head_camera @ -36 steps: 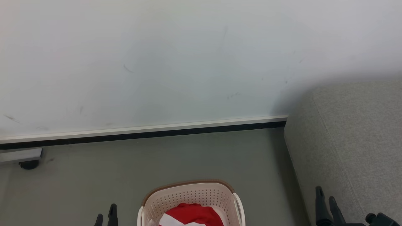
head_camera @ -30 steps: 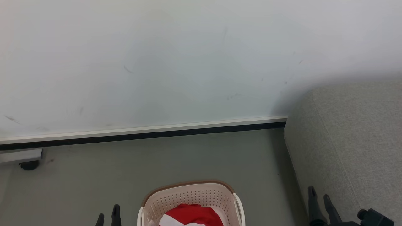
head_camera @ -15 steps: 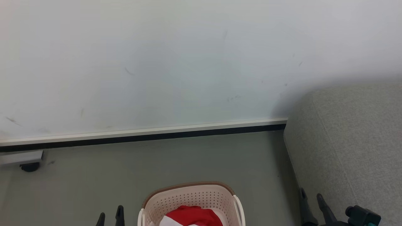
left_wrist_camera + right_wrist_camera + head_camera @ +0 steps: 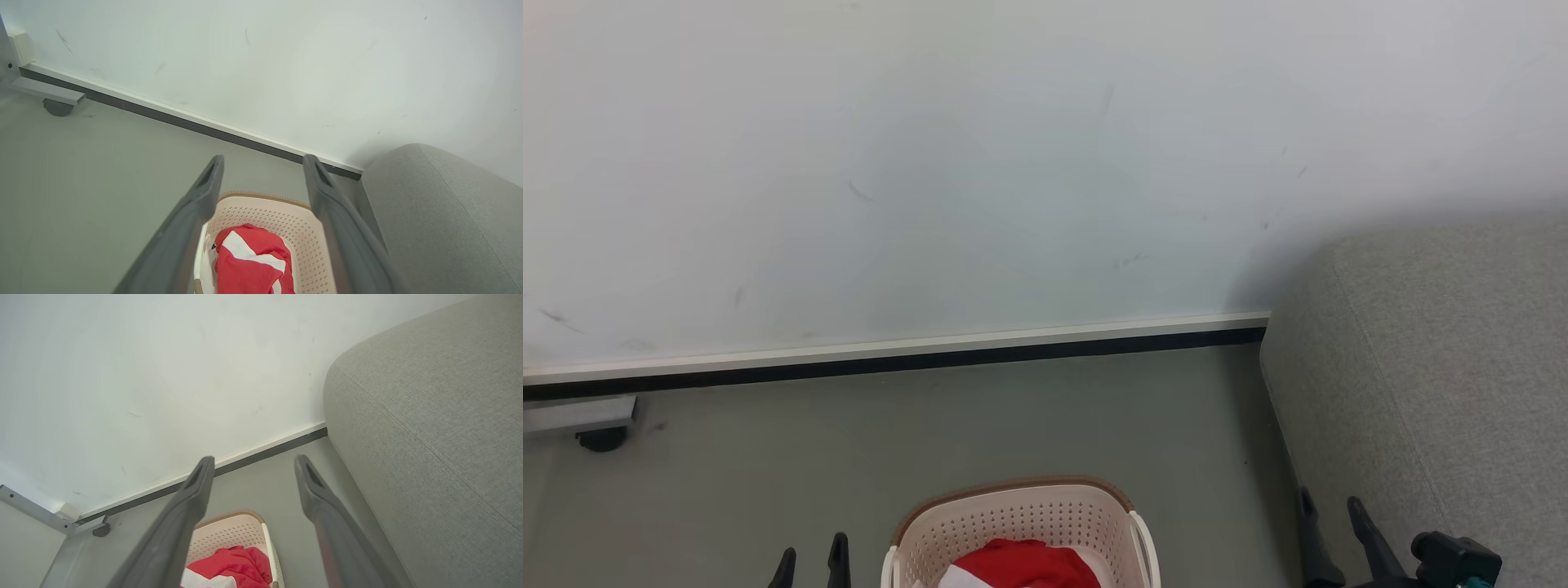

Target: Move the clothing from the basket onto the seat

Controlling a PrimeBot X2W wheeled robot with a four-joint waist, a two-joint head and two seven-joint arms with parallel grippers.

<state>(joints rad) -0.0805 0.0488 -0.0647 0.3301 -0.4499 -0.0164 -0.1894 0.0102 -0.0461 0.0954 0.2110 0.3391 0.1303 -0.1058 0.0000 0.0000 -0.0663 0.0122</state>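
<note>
The task looks to be at its very start, with nothing moved across yet. The clothing [image 4: 249, 261], a crumpled red bundle with white stripes, lies inside the basket [image 4: 1013, 518], which stands on the floor [image 4: 931, 441]. The part of the seat [image 4: 1437, 367] that shows carries no garment.

The left end effector [image 4: 812, 565] has its two dark fingers spread wide and holds nothing. In the head view the basket is just to its right, so it hangs beside the rim rather than over it. In the left wrist view the red bundle appears ahead of and below it, framed between the two fingers but apart from both.

The right end effector [image 4: 1331, 527] is likewise spread and empty. The seat's edge is just to its right, and the basket lies to its left across a strip of floor. In its wrist view the clothing sits below and to the left of its fingers, untouched.

All the work is left. One end effector must reach down into the basket, pinch the fabric, lift it clear of the rim, carry it over the seat and let go. The left is placed nearer the basket, the right nearer the seat. Whether the bundle is one garment or several cannot be told, since the near part of the basket is cut off.
</note>
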